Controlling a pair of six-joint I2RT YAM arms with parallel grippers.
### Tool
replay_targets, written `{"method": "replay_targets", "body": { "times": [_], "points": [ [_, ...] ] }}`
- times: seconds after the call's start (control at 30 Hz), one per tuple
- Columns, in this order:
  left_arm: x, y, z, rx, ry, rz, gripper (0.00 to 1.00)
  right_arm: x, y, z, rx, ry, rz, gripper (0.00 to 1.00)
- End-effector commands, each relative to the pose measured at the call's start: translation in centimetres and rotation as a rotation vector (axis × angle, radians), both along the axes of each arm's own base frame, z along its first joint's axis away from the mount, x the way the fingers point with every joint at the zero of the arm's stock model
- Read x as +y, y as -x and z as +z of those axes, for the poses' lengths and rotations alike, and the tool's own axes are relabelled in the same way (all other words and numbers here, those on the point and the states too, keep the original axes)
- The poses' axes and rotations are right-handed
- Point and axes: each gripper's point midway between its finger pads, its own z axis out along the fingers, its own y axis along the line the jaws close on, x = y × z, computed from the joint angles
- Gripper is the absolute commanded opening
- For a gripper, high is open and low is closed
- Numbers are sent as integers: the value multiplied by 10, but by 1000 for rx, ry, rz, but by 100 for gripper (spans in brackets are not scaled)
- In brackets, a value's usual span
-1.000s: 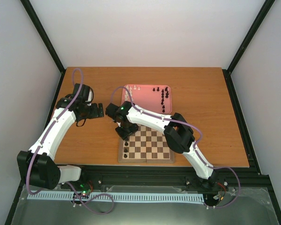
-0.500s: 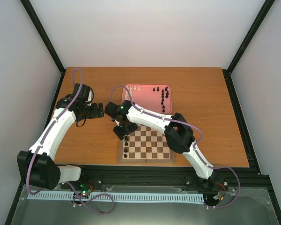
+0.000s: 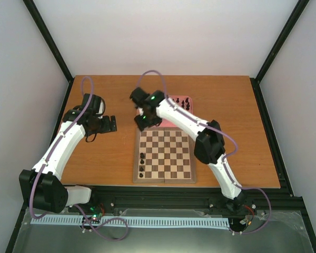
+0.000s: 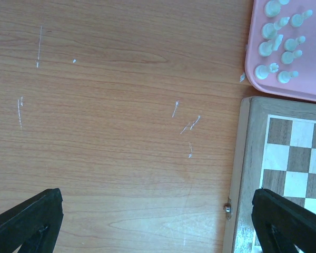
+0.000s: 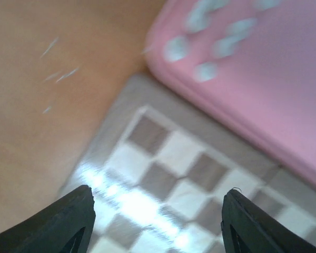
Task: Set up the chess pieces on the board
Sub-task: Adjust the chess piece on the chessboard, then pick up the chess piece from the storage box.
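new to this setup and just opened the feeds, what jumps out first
The checkered board lies nearly bare in the middle of the overhead view, with only a few black pieces down its left edge. Just behind it, the pink tray holds a cluster of cream-white pieces at its left end. The right gripper hovers open and empty over the board's far left corner.
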Motion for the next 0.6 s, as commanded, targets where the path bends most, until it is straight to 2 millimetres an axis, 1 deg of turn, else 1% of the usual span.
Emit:
{"method": "replay_targets", "body": {
  "times": [0.0,0.13,0.2,0.27,0.4,0.47,0.57],
  "points": [
    [1,-11,18,-50,-2,10,100,-56,-68,48,-132,-36,-165,66],
    [-2,-16,15,-43,16,23,100,-108,-119,52,-185,-26,-302,63],
    [-3,-21,13,-36,20,23,100,-131,-140,53,-204,-32,-359,59],
    [-4,-26,11,-27,17,25,100,-154,-156,51,-218,-22,-405,58],
    [-5,-35,9,-21,15,31,100,-191,-177,39,-220,14,-468,57],
    [-6,-38,7,-19,18,34,100,-205,-186,33,-215,16,-491,57],
    [-7,-41,1,-9,20,33,100,-218,-196,26,-209,19,-512,55]
  ]
}}
